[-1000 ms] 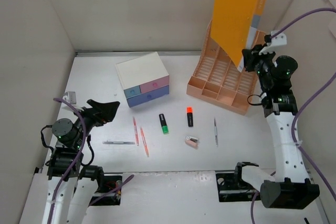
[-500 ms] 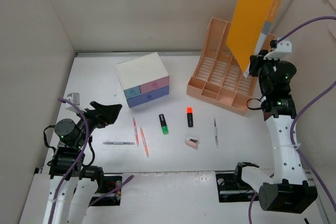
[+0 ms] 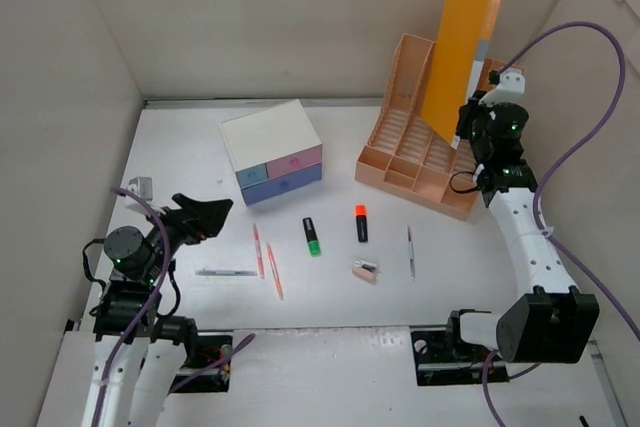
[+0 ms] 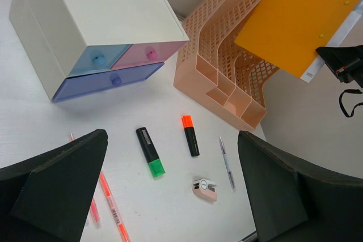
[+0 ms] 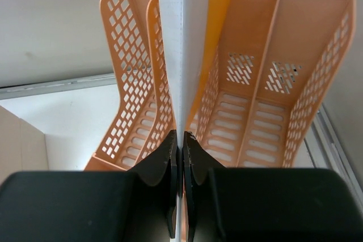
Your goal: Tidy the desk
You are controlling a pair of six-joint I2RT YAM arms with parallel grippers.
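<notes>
The desk [image 3: 450, 247] is matte white. At its far right corner the file rack [image 3: 420, 152] is peach, its walls a diamond lattice. The folder [image 3: 455, 57] is orange, spine white and grey. The drawer box [image 3: 270, 132] is white, with pink and blue drawers. The green-capped highlighter [image 3: 313, 235] and orange-capped highlighter [image 3: 361, 223] are black-bodied, and the right fingers [image 5: 161, 162] are black.

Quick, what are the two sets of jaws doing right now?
Left gripper: jaws open, empty.
Right gripper: jaws closed on the orange folder.

Wide matte white desk [image 3: 180, 147], flat and rectangular; upright white panels around its edges
</notes>
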